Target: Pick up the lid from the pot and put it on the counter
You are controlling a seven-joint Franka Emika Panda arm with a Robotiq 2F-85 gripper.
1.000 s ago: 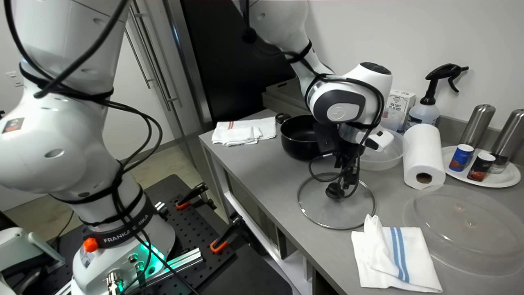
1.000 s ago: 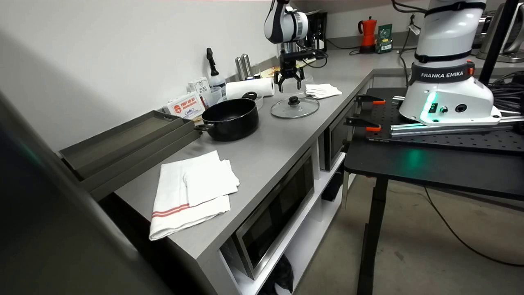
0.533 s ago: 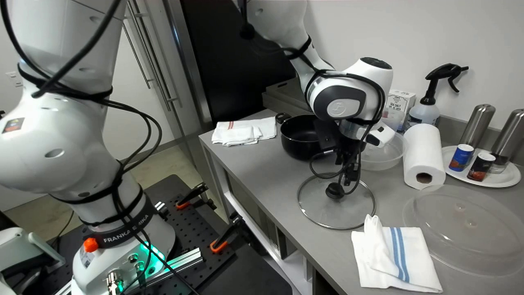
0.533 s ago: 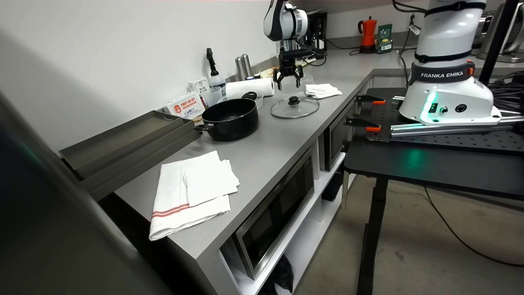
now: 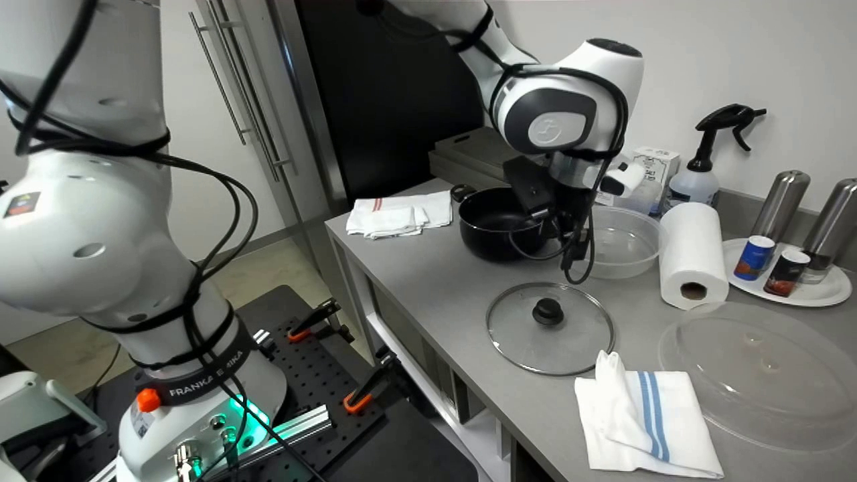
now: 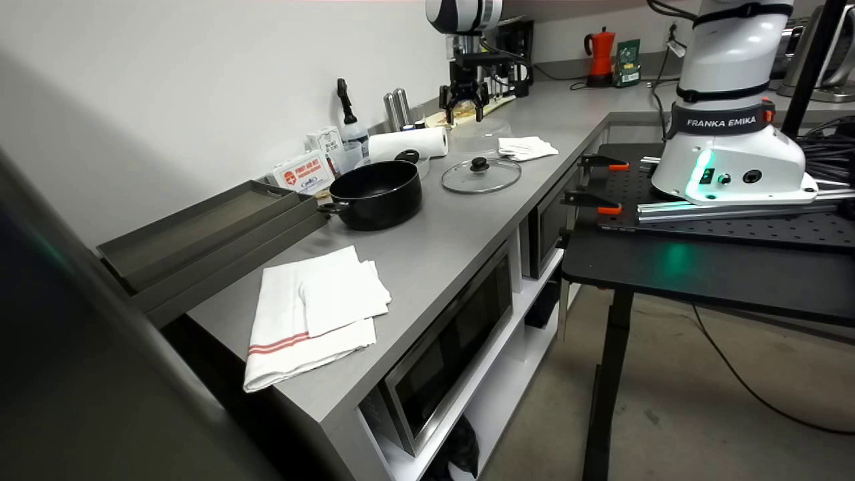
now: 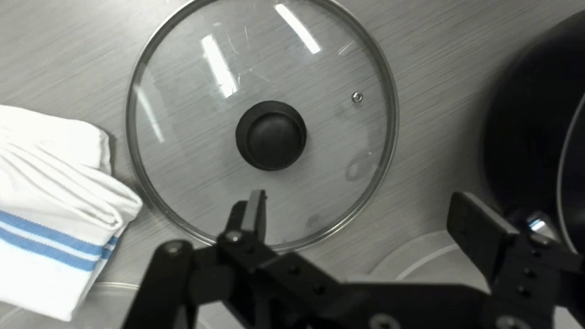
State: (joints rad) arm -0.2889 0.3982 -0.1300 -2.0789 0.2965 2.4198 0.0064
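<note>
Placement judged complete; retreat outstanding

The counter bears both task items. In an exterior view, the pot stands uncovered, far and left of the lid. The lid lies flat on the counter. The blue-striped towel sits just beside it, near and right; whether the two touch cannot be told for certain. The gripper hangs raised, jaws wide apart, nothing held, clear of the knob. Finding: placing step done, in my judgement. The next move calls for lifting away, jaws apart, disturbing neither item.
</note>
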